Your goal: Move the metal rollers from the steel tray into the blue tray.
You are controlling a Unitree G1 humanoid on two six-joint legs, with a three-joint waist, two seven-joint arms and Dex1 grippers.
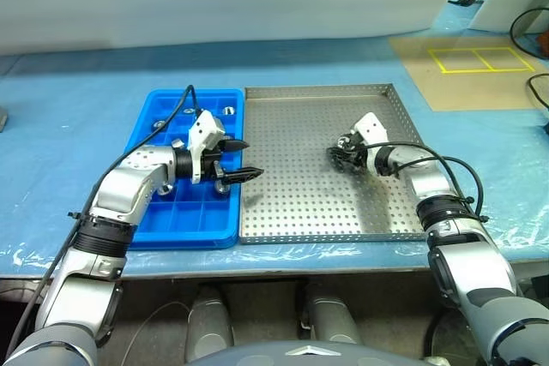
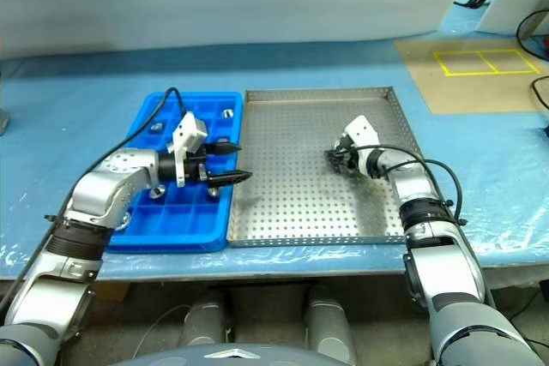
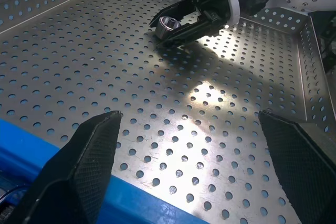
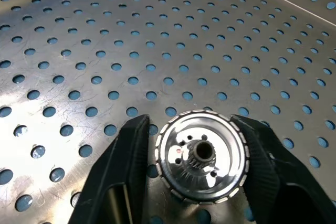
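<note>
The right hand (image 1: 336, 153) is low over the steel tray (image 1: 283, 212), toward its right edge and about midway between the tray's near and far rims, with its two black fingers pinching a metal roller (image 4: 202, 156). In the right wrist view the roller sits squarely between the pads, one finger against each side of its ribbed rim, its centre hole facing the camera. It seems to be at or just above the perforated floor, though the head views are too coarse to say whether it has left the metal.

The left hand (image 1: 233, 160) hangs over the seam where the blue tray (image 1: 141, 130) meets the steel tray, fingers spread wide and holding nothing. A few small rollers (image 1: 228, 111) already lie in compartments along the blue tray's far edge.

The step in hand is lifting this roller clear. To do it well, raise it straight up before any sideways travel, so it clears the steel tray's left rim, and keep the pinch firm, since the shiny round rim could slip. The waiting left hand lies across the path and needs a wide berth, unless a handover is intended.
</note>
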